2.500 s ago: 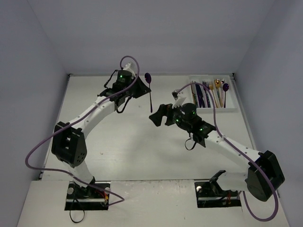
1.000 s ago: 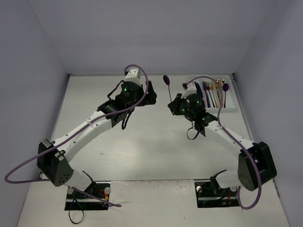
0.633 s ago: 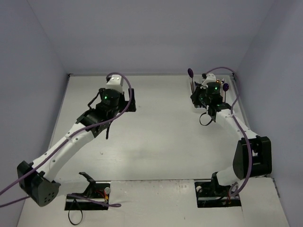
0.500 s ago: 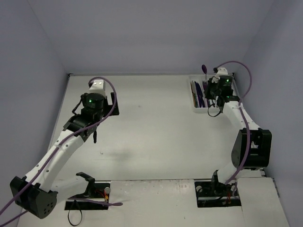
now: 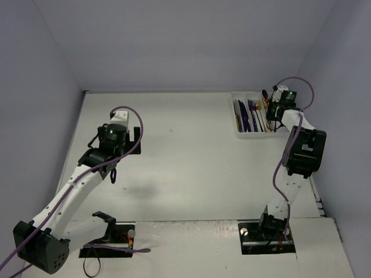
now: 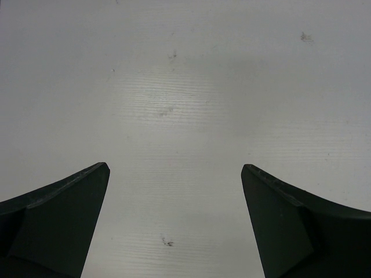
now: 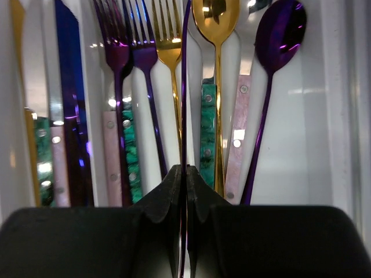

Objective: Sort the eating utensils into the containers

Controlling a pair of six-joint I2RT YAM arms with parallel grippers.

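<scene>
Purple spoon (image 7: pixel 185 104) now hangs edge-on over the white tray (image 7: pixel 342 145), between gold fork (image 7: pixel 169 52) and gold spoon (image 7: pixel 215 17). It's not down yet, and I can't tell which slot it's over. R gripper (image 7: pixel 185 176) is clamped on its handle, so drop-off is next, I judge. L gripper (image 6: pixel 175 169) has jaws wide apart, empty, over bare table (image 6: pixel 185 87). Vs 2.5 s back: spoon was mid-table between both arms, and the L arm has since pulled back left.

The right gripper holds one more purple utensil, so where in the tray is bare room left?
A bare strip runs between the purple spoon and the tray's right wall. Left of the held purple utensil, the forks lie packed, handles side by side; the knives fill the left compartment.
</scene>
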